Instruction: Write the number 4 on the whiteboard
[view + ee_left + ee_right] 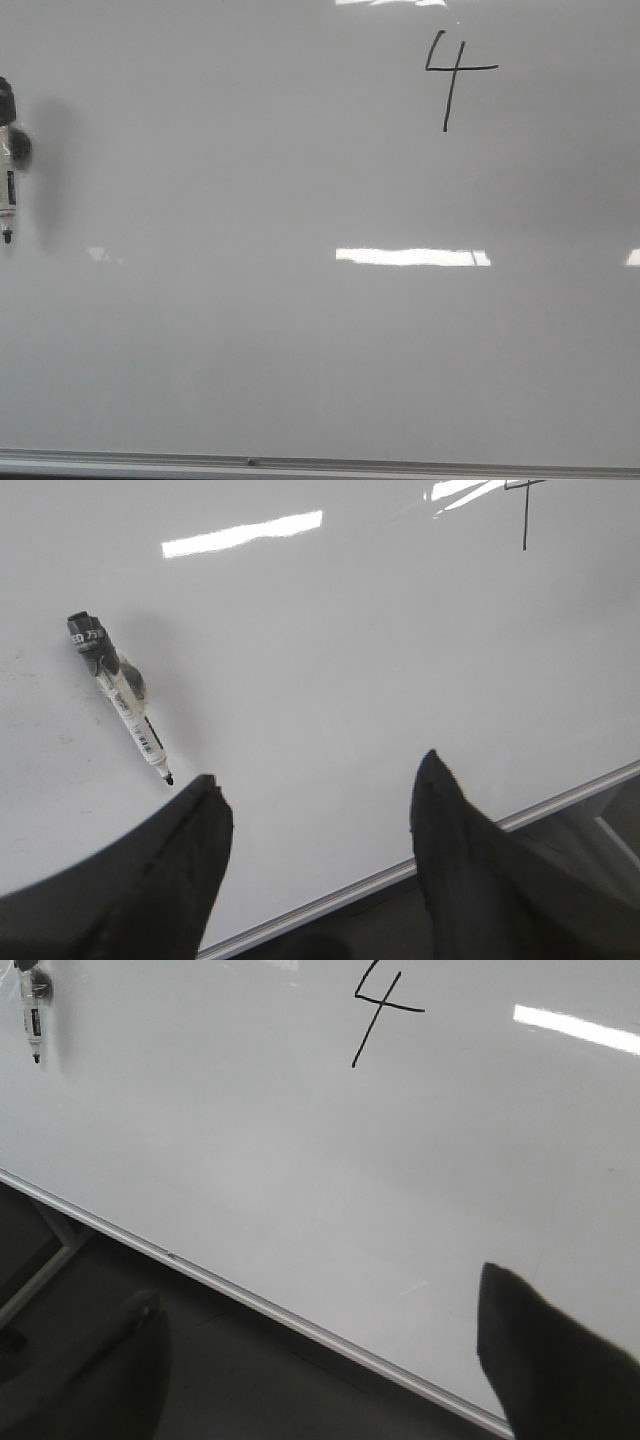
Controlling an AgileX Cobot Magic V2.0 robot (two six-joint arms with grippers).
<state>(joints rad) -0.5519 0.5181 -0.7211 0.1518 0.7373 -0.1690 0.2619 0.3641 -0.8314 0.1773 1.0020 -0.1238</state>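
**Fingers spread and empty, the 4 is on the board**

Fingers (205, 810) on my left side stand wide apart with nothing between them, hanging over the whiteboard (300, 350) near its silver frame. The marker (120, 685) lies flat on the board just beyond them, tip toward me, cap end away, so I judge it set aside because the writing is finished. My right fingers (520, 1340) are also spread and bare, back over the board's near edge. And there's the number 4 (452, 75), thin and black, up in the far right part of the board, well apart from the marker. Job looks done to me.
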